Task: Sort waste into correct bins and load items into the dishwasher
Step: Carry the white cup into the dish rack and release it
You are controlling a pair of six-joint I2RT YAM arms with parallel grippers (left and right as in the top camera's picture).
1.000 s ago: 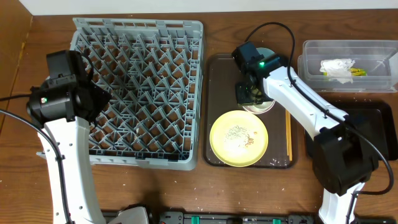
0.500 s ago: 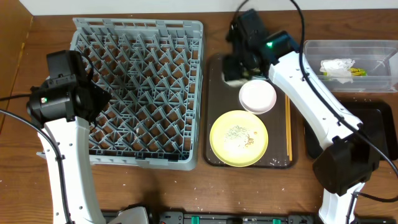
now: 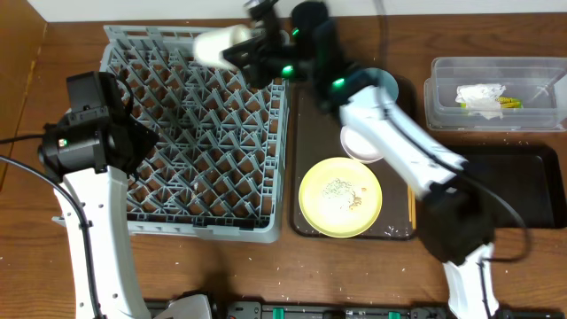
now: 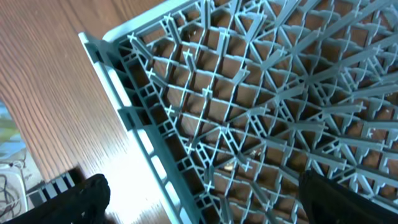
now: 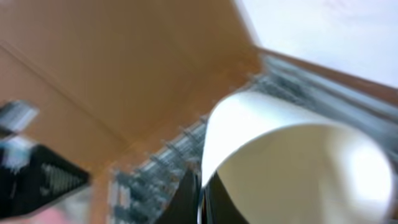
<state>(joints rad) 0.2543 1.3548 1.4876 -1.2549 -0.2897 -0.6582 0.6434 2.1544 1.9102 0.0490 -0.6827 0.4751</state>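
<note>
Cup pinched in the right hand over the far edge of the grey rack; left hand spread wide

rack grey grid | cup white | plate yellow

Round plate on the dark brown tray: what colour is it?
The round plate is yellow, speckled with pale crumbs; the overhead view shows it best.

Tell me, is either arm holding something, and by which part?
The right gripper pinches the small white cup by its rim, above the grey rack's far edge. The left gripper is open and holds nothing.
</note>
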